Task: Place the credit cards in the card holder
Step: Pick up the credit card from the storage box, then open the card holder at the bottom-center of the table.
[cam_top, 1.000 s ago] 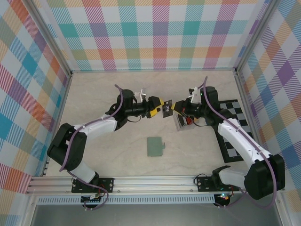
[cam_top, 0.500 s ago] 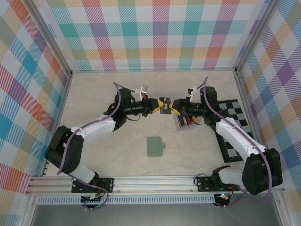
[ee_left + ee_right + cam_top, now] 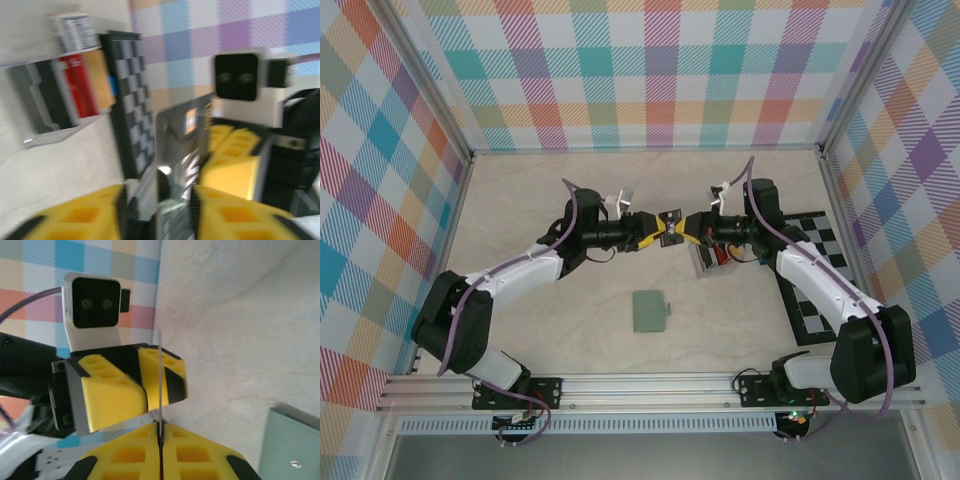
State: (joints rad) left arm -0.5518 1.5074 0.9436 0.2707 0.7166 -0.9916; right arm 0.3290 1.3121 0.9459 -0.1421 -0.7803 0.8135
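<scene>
In the frame's centre, a dark credit card [image 3: 671, 225] is being clenched by the right end effector [image 3: 686, 226], while it is being loosely flanked by the released left end effector [image 3: 658, 228].

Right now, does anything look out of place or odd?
Nothing spilled or damaged. One oddity: a dark card hangs in mid-air, clamped by the right jaws with the left jaws apart around it, while the card holder lies folded shut on the table.

credit card [image 3: 181, 150]: glossy plastic | card holder [image 3: 650, 311]: matt, smooth | table [image 3: 520, 190]: smooth, stone-look
</scene>
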